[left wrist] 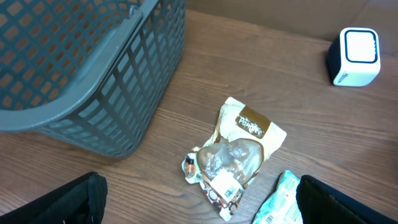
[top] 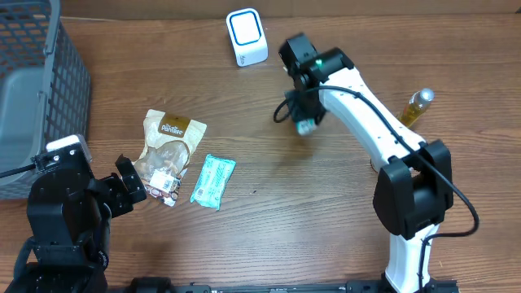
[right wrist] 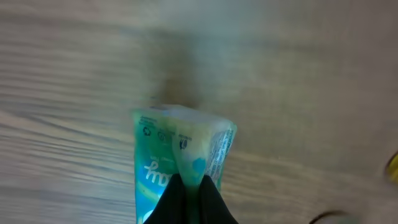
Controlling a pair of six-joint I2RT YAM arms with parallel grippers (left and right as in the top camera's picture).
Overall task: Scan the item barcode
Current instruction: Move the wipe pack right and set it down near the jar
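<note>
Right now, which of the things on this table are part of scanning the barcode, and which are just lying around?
Part of the job: teal packet, pinched in the right gripper; white scanner.

Lying about for now: grey basket; brown snack pouch; second teal packet, lying flat beside the pouch; yellow bottle.

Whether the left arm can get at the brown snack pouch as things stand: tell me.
Probably yes. The left gripper stands open high above the level of the brown snack pouch, with nothing between them. The teal packet lies on the pouch's far side and the basket sits off to one side, so neither blocks it.
</note>
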